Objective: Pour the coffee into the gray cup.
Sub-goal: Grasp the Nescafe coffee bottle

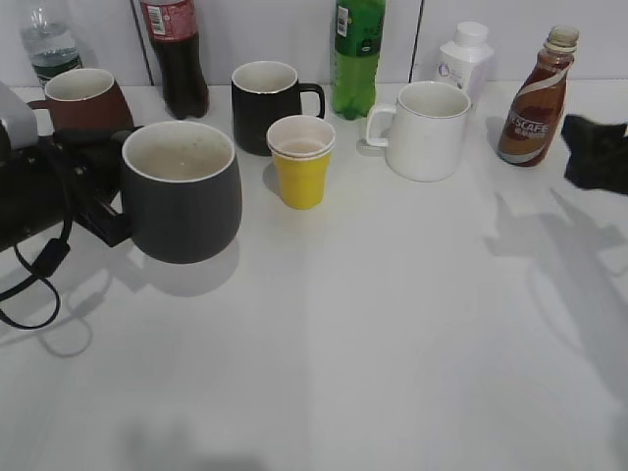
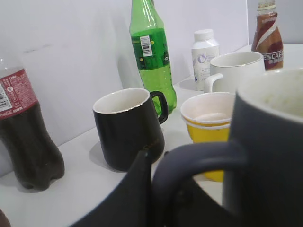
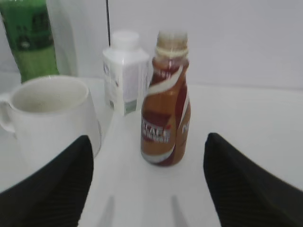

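Note:
The gray cup (image 1: pixel 182 201) is a squat dark mug with a speckled off-white inside, at the left of the table. My left gripper (image 1: pixel 106 218) is shut on its loop handle; in the left wrist view the handle (image 2: pixel 199 158) fills the jaws (image 2: pixel 165 182). The cup hangs above the table. The coffee bottle (image 1: pixel 535 103) stands upright and capped at the back right. My right gripper (image 1: pixel 594 152) is open and empty just right of it. In the right wrist view the bottle (image 3: pixel 165 109) stands ahead between the spread fingers (image 3: pixel 147 139).
A black mug (image 1: pixel 265 108), a yellow paper cup (image 1: pixel 301 167) and a white mug (image 1: pixel 427 132) stand mid-table. Behind are a cola bottle (image 1: pixel 177 59), a green bottle (image 1: pixel 356 54), a white pill bottle (image 1: pixel 466 54), a reddish-brown mug (image 1: pixel 86 98) and a water bottle (image 1: pixel 49 39).

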`<state>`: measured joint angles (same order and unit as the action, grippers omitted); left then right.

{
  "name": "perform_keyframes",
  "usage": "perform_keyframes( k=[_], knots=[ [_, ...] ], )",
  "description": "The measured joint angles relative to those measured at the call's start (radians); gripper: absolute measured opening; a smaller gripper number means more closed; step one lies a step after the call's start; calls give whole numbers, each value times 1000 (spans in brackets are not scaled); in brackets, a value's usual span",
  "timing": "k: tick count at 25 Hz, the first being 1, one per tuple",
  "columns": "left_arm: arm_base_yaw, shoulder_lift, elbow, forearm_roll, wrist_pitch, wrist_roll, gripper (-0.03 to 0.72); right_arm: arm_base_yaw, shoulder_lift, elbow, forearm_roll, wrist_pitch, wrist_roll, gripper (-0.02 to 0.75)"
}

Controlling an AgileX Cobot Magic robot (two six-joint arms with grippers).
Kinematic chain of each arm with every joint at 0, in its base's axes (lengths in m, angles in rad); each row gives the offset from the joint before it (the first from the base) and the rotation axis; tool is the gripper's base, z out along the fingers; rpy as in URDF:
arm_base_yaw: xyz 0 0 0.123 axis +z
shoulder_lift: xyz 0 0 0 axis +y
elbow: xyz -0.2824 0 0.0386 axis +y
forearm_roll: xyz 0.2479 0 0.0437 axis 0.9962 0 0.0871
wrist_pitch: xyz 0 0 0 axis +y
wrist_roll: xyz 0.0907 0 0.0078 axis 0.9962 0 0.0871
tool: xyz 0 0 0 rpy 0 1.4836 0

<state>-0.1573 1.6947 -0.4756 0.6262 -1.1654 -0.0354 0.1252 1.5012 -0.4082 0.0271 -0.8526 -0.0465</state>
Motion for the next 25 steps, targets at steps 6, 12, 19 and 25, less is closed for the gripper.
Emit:
perform_keyframes(
  k=[6, 12, 19, 25],
  knots=[
    [0, 0, 0, 0, 0, 0, 42, 0, 192, -51, 63, -48, 0, 592],
    [0, 0, 0, 0, 0, 0, 42, 0, 329, -153, 68, -57, 0, 670],
    [0, 0, 0, -1, 0, 0, 42, 0, 425, -280, 81, -78, 0, 674],
    [0, 0, 0, -4, 0, 0, 42, 0, 490, -356, 103, -82, 0, 674]
  ],
)
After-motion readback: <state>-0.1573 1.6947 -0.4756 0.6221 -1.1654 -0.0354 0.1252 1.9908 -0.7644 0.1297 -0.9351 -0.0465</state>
